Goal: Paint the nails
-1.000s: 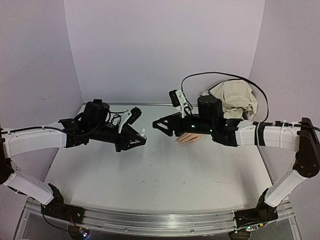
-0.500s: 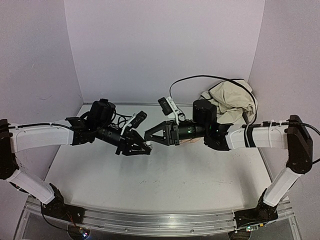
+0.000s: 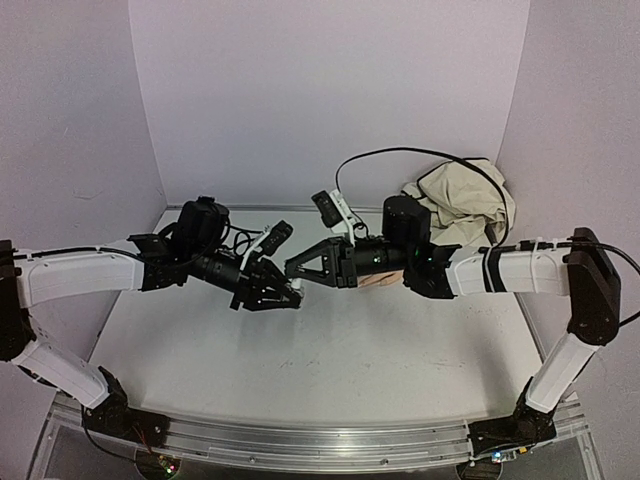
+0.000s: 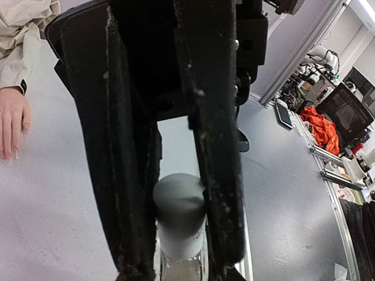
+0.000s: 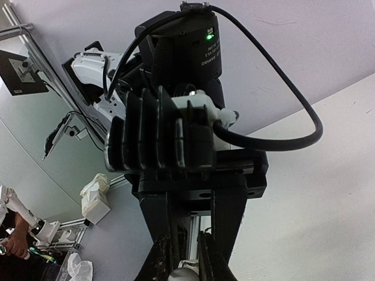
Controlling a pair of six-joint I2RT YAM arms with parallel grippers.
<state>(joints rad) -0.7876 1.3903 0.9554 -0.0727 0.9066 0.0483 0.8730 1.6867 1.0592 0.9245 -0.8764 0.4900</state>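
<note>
Quick count from the left: two arms, one small bottle, one mannequin hand, one heap of beige sleeve.

The left arm [image 3: 80, 275] is stretched in over the desk [image 3: 300, 380]. The left gripper [image 3: 292, 298] has its jaws clamped tight on the bottle [image 4: 181, 237] over the middle of the desk. There is one grey cap [image 4: 179, 198] sitting on top of it. The lower part of the bottle looks like clear glass, and I can't tell what's inside.

The right gripper [image 3: 292, 272] comes in tip to tip against the left one. Its jaws are closed right down, and on my right wrist feed a pale rounded top is pinched between them, which I read as that cap.

The right arm [image 3: 520, 270] runs back to the right. Under its wrist lies the mannequin hand [image 4: 10, 117], flat on the desk. On the left wrist feed I see a few of its fingers at the frame edge. The nails [image 4: 14, 153] are tiny pale tips, well apart from the bottle and both grippers.

A dark band [image 4: 22, 88] circles the wrist. The sleeve [image 3: 460, 200] is bunched at the far right corner, with a black cable [image 3: 430, 152] looping over it.
</note>
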